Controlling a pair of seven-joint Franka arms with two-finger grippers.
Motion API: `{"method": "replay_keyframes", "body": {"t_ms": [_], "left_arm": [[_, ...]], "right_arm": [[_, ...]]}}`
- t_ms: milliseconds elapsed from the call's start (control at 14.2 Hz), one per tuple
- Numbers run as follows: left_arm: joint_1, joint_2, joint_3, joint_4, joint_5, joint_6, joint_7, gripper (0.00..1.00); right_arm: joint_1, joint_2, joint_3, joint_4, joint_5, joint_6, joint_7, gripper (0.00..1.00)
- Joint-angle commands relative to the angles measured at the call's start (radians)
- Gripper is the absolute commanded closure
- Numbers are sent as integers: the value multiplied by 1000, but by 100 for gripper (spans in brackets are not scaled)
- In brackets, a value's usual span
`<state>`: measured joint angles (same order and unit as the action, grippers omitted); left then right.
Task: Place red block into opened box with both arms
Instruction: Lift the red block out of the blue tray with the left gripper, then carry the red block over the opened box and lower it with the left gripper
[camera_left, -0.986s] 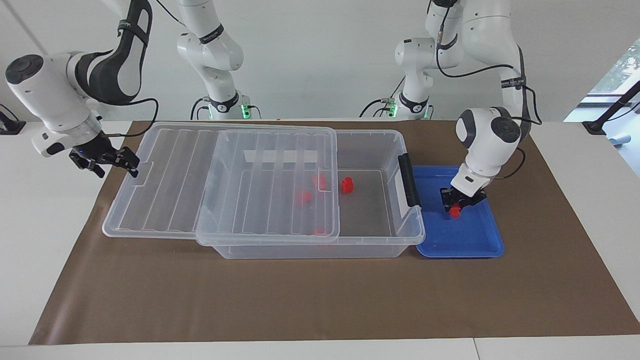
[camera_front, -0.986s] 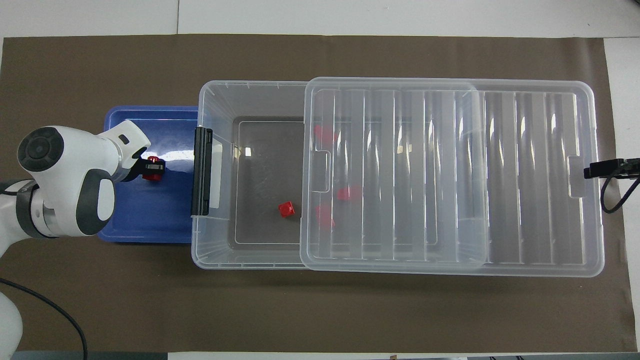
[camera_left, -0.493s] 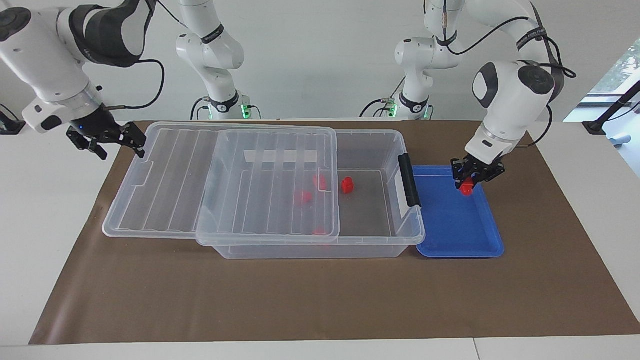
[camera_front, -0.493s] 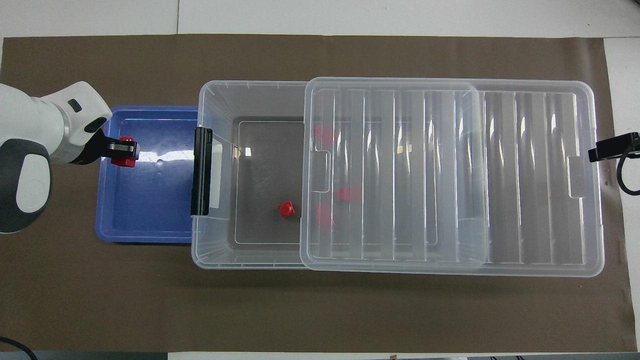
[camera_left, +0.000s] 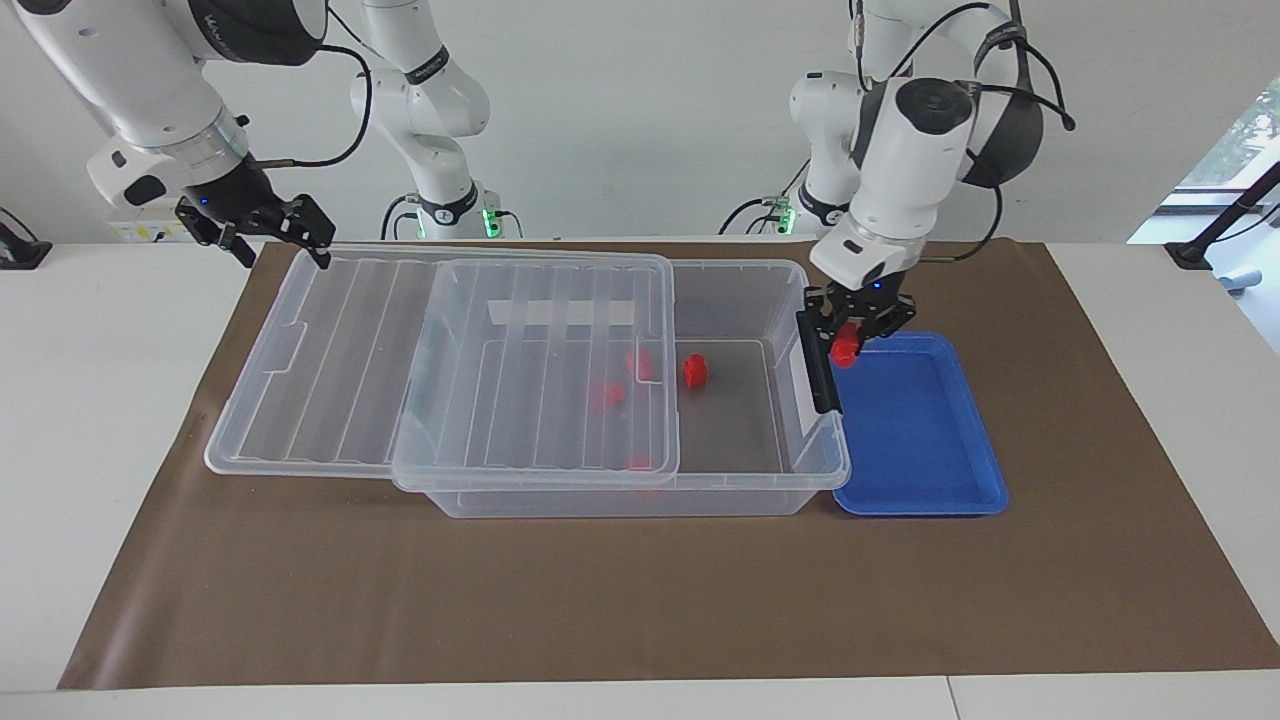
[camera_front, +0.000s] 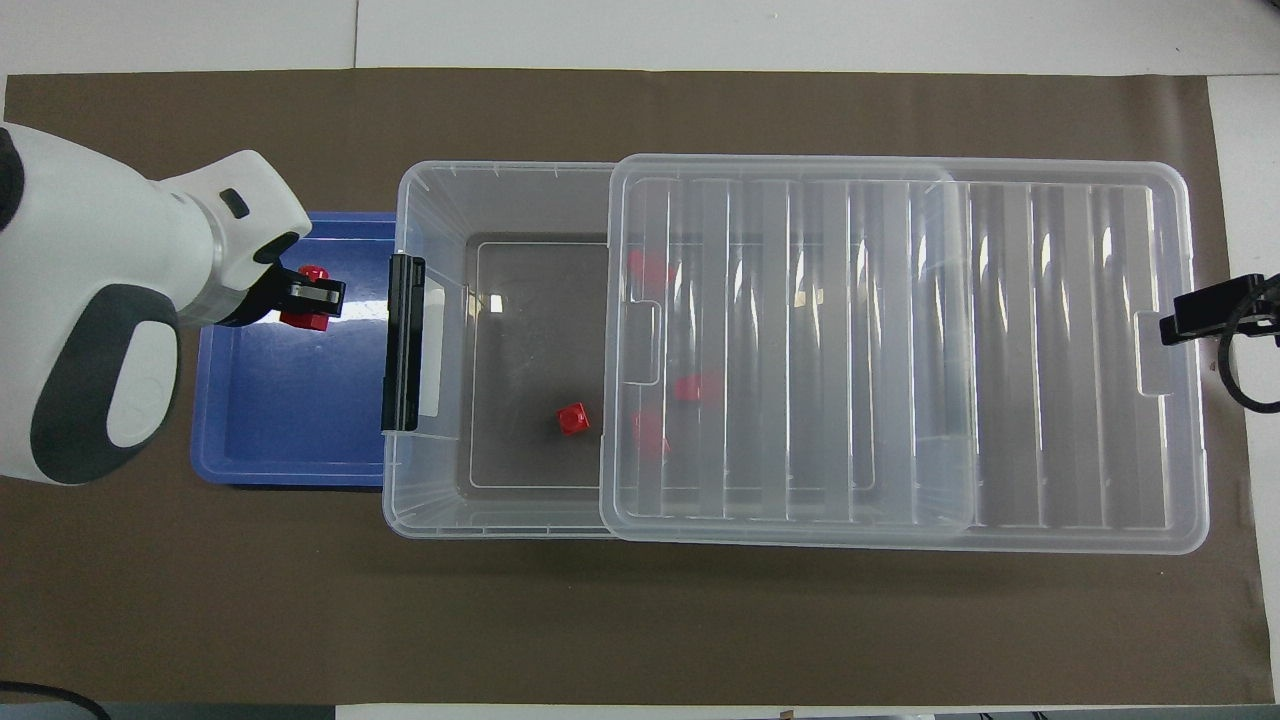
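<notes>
Lifted from the blue tray (camera_left: 930, 470), the left gripper (camera_left: 857, 322) pinching the red block (camera_left: 846, 346) nears the box (camera_left: 800, 470) rim, release inside next; right gripper (camera_left: 265, 232) waits spread.

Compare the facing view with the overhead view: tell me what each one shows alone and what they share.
Facing view only: both arms' bases and upper links, and the white label strip on the box wall. It also shows the left gripper raised in the air with the red block.

Overhead view only: the held block sits over the blue tray, short of the black latch.

Both: the box with its lid slid toward the right arm's end, loose red blocks inside, and the open right gripper by the lid's end.
</notes>
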<state>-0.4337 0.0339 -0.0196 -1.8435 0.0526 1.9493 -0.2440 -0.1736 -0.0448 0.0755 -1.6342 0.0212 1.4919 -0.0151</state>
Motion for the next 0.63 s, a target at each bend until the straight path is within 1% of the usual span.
{"method": "replay_keyframes", "body": {"t_ms": [0, 141, 282, 423, 493, 563], "left_arm": [[-59, 66, 10, 36, 26, 52, -124, 100], [-88, 121, 10, 36, 26, 88, -159, 100], [-92, 161, 10, 27, 26, 164, -205, 100], [-94, 210, 10, 29, 26, 209, -221, 100], [-94, 230, 10, 26, 26, 232, -222, 100], [-92, 257, 10, 26, 26, 256, -224, 100]], "right_arm": [[3, -46, 4, -45, -12, -6, 21, 0], [31, -52, 4, -56, -26, -4, 55, 0], [57, -50, 6, -55, -72, -1, 81, 0], [71, -44, 1, -55, -87, -4, 80, 0], [75, -23, -11, -52, -87, -5, 80, 0], [77, 20, -22, -33, -87, -1, 80, 0]]}}
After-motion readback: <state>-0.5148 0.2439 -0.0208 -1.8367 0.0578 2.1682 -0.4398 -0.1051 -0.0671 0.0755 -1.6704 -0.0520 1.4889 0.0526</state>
